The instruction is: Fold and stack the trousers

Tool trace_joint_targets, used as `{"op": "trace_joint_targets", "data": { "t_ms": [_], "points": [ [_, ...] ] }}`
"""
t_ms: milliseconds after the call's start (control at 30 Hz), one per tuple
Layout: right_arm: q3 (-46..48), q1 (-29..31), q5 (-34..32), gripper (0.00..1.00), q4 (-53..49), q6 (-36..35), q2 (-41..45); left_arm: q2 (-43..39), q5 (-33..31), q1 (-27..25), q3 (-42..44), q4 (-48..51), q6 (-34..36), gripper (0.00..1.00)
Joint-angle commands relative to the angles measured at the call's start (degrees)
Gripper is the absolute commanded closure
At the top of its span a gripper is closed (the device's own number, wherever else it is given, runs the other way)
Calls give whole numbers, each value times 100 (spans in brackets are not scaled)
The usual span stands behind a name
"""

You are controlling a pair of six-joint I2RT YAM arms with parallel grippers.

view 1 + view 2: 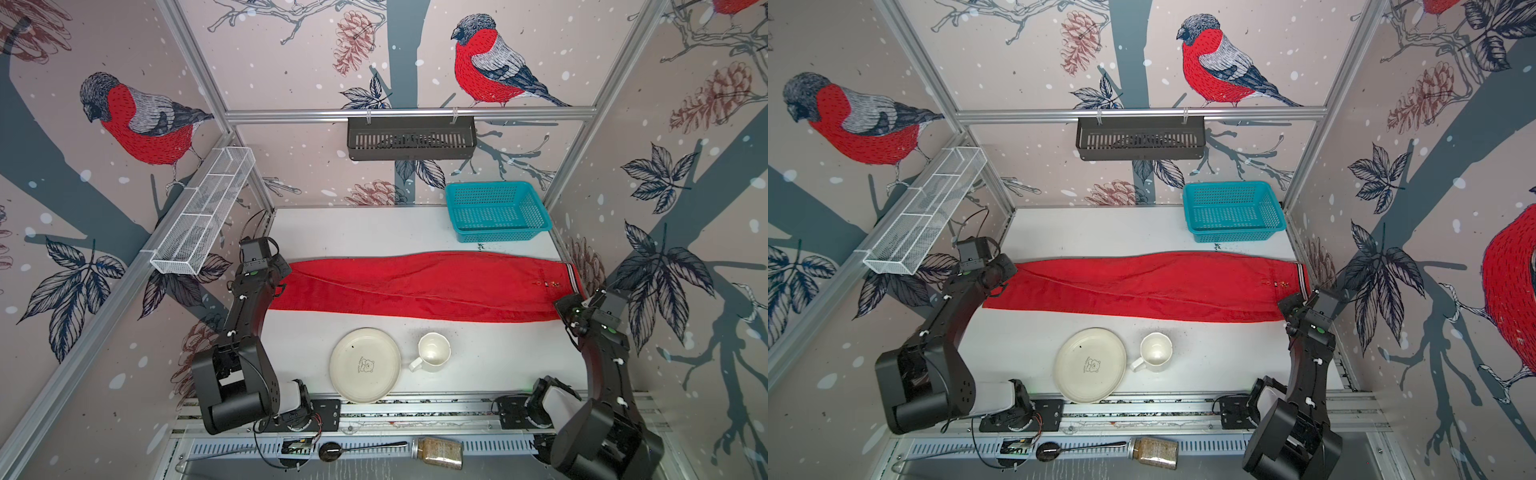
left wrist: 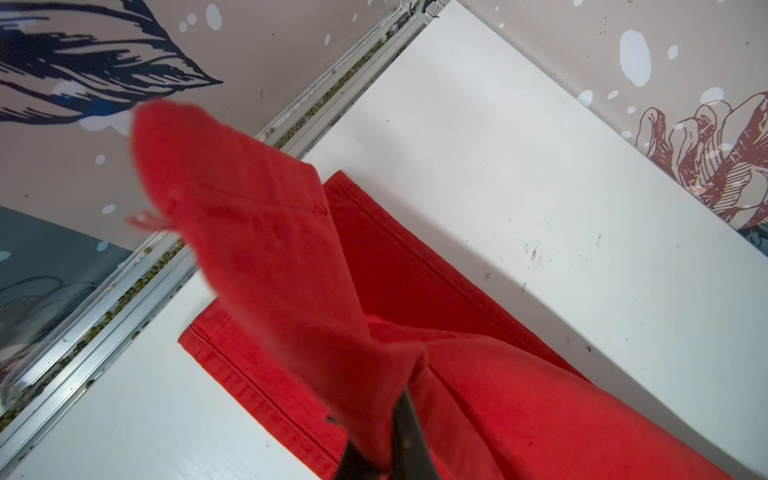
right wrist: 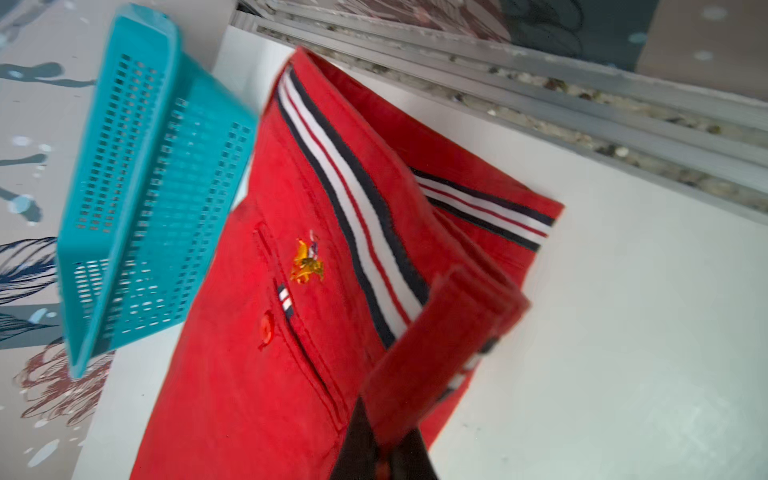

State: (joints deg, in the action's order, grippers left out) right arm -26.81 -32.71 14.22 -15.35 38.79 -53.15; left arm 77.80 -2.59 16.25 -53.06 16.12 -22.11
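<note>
The red trousers (image 1: 415, 286) (image 1: 1142, 286) lie stretched across the table's middle, legs laid on each other, hems at the left, waist at the right. The striped band (image 3: 353, 199) (image 1: 572, 277) marks the waist end. My left gripper (image 1: 282, 270) (image 2: 386, 453) is shut on a hem corner, lifted into a peak above the flat lower leg (image 2: 415, 270). At the near waist corner my right gripper (image 1: 565, 307) (image 3: 384, 457) is shut on the waistband, which curls up from the cloth (image 3: 232, 374) beneath.
A cream plate (image 1: 365, 365) and a white mug (image 1: 432, 352) stand just in front of the trousers. A teal basket (image 1: 496, 212) sits at the back right. A black basket (image 1: 411, 137) and a white wire rack (image 1: 203, 212) hang on the frame.
</note>
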Motion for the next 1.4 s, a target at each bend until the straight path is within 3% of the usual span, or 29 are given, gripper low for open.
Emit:
{"op": "trace_joint_targets", "data": {
  "t_ms": [0, 300, 433, 533, 633, 800, 1000, 1133, 1233, 1367],
  "points": [
    [224, -62, -326, 97, 410, -97, -186, 12, -134, 19, 16, 14, -38, 100],
    [310, -122, -569, 93, 722, -217, -649, -70, 274, 18, 333, 70, -182, 100],
    [287, -123, -550, 77, 675, -214, -629, -113, 259, 18, 393, 90, -168, 99],
    [153, -101, -493, 54, 381, -133, -302, -189, 288, 20, 403, 138, -162, 95],
    [-122, 53, -470, 44, 48, 80, 170, -255, 373, 18, 411, 204, -103, 93],
    [-508, 786, -749, 41, -295, 437, 833, -369, 65, 18, 447, 345, -89, 81],
    [-483, 1964, -675, 42, -49, 977, 772, -516, 145, 18, 472, 561, -138, 64],
    [-376, 2698, -844, 41, 209, 1189, 571, -667, 503, 89, 643, 415, -404, 61],
    [-215, 2856, -807, 41, 522, 1227, 377, -605, 1037, 314, 801, 218, -655, 60],
    [-38, 2850, -988, 41, 1067, 815, -26, -436, 1070, 423, 704, 131, -493, 60]
  ]
}}
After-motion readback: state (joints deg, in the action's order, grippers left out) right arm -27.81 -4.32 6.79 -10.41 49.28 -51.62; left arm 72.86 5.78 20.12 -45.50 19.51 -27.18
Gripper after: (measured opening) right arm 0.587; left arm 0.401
